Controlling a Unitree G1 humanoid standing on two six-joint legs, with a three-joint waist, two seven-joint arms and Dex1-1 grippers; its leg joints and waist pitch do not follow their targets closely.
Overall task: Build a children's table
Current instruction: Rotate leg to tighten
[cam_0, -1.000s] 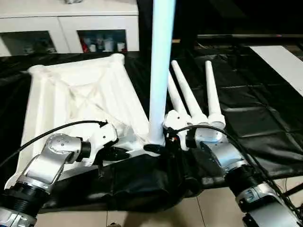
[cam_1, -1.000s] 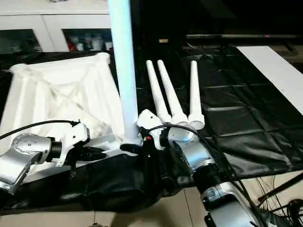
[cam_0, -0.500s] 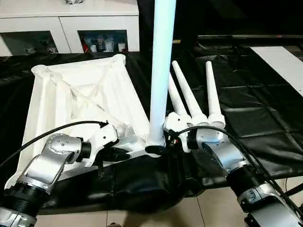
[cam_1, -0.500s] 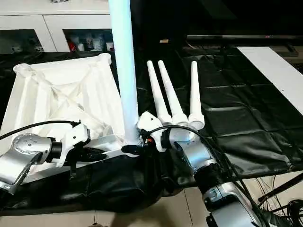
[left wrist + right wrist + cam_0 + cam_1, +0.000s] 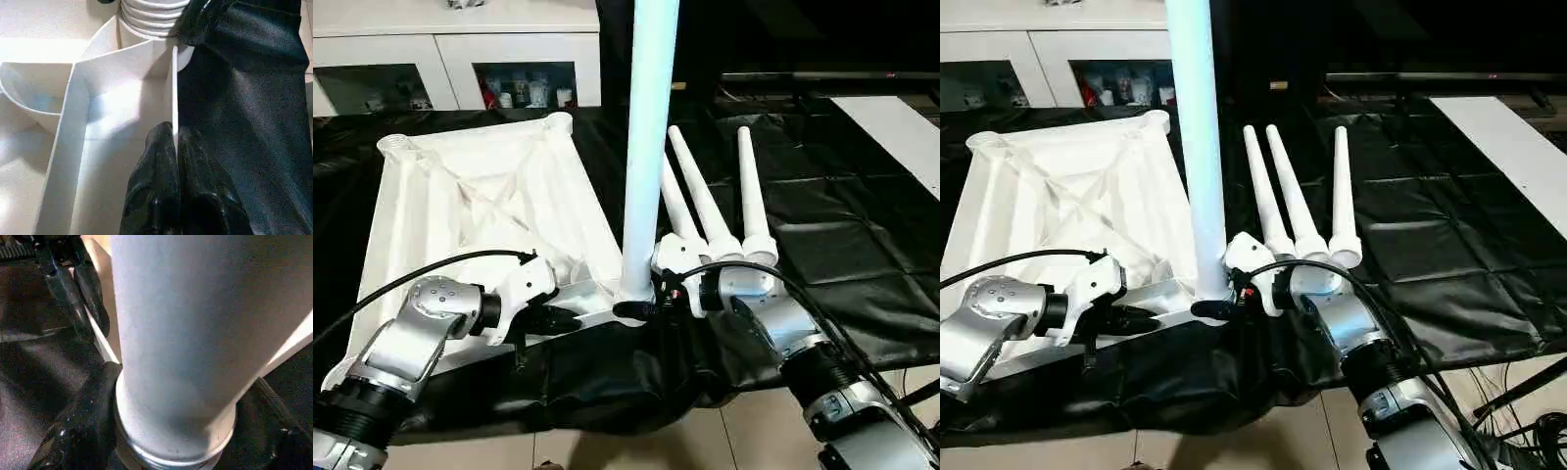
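Legs: 4; 1 upright leg [image 5: 646,147] in near-right socket, 3 spare legs [image 5: 710,211] lying right.
Table top [image 5: 480,201]: 1, upside down.
Left claw [image 5: 570,319]: pinching top's near rim.
Right claw [image 5: 638,308]: gripping upright leg base.

Your left gripper's black fingers [image 5: 168,186] look like glossy rubber, pinched on the thin rim of the white moulded-plastic rectangular tabletop [image 5: 480,211], smooth and satin. Held by your right gripper [image 5: 641,308], the white tapered plastic leg [image 5: 646,147] has a smooth, faintly sheened wall. Under both, crinkled glossy black plastic sheeting [image 5: 842,215]. Brushed silver metal forearms [image 5: 411,338].
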